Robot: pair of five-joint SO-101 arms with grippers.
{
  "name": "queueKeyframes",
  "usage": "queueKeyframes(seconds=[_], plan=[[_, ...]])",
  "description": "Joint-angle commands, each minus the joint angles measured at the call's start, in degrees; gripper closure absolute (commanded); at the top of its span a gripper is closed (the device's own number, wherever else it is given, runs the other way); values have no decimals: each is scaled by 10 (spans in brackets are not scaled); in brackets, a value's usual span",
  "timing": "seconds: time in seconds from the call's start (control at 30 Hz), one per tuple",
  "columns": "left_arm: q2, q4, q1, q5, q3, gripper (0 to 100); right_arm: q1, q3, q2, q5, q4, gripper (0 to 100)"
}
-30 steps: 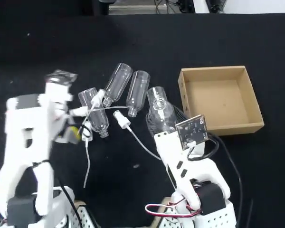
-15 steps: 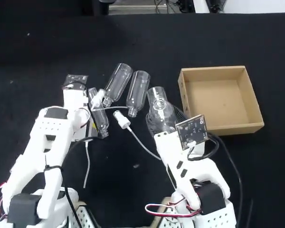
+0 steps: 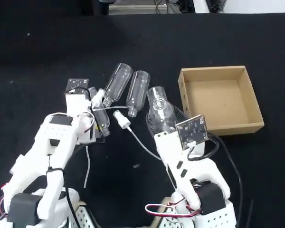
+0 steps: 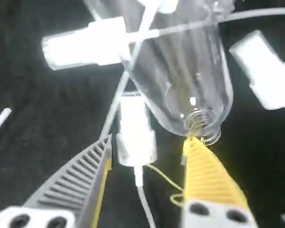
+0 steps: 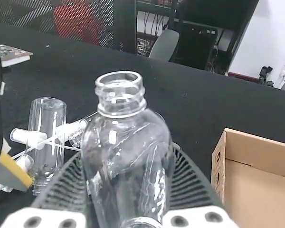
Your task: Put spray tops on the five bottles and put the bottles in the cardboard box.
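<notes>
High view, desk: a black cloth-covered desk (image 3: 47, 42) carries everything.
High view, box: a brown cardboard box (image 3: 213, 70), square and open-topped, sits toward the right, just beside the right arm.
High view, right hand: the right hand (image 3: 165, 121) is clamped on a clear round-shouldered plastic bottle (image 3: 159, 107), which is close to the box's near corner.
High view, loose bottles: a far clear bottle (image 3: 118, 81) and a middle clear bottle (image 3: 137, 90) lie side by side at the centre of the desk.
High view, left hand: the left hand (image 3: 99, 133) is down at the neck end of a short clear bottle (image 3: 99, 118) lying flat.
High view, spray top: a white plastic spray top with a long thin tube (image 3: 121, 118) lies between the two hands, and its tube trails toward the right arm.
Left wrist view, left hand: the left hand (image 4: 149, 142) is spread apart, with one grey finger (image 4: 80, 175) and one yellow finger (image 4: 204, 175).
Left wrist view, between the fingers: a second white spray top (image 4: 135, 135) lies there, nearer the grey finger.
Left wrist view, bottle: the short clear bottle (image 4: 185, 71) has its threaded mouth touching the tip of the yellow finger.
Left wrist view, nearby: a third white spray top (image 4: 85, 45) lies to the left of that bottle and a fourth white spray top (image 4: 263, 71) lies on it.
Right wrist view, right hand: the right hand (image 5: 128, 161) has its dark ribbed fingers (image 5: 190, 183) pressed against both sides of the round-shouldered bottle (image 5: 123, 128), whose threaded mouth is open.
Right wrist view, box: the cardboard box (image 5: 219, 161) stands just beside the hand.
</notes>
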Motion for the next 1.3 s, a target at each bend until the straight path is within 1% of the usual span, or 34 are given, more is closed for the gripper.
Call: queueKeyframes(seconds=[0.0, 0.2, 0.27, 0.37, 0.43, 0.57, 0.87, 1.13, 1.23, 1.27], plan=[[-1, -11, 27, 4, 7, 780, 15, -3, -13, 2, 4, 988], [-1, -17, 29, 2, 14, 780, 15, -3, -13, 3, 4, 988], [-1, -36, 14, 2, 19, 779, 15, -3, -13, 3, 5, 988], [-1, -73, -29, 3, 34, 776, 15, -3, -13, 3, 5, 988], [-1, -74, -41, 3, 36, 776, 15, -3, -13, 3, 5, 988], [-1, -49, -27, 2, 32, 777, 15, -3, -13, 2, 5, 988], [0, -48, 32, 3, 34, 780, 15, -3, -13, -1, 5, 988], [0, -51, 30, 2, 27, 780, 15, -3, -13, -1, 6, 988], [17, -40, 30, 2, 7, 780, 15, -3, -13, -1, 6, 988], [31, -21, 31, 2, -7, 780, 15, -2, -13, -1, 6, 988]])
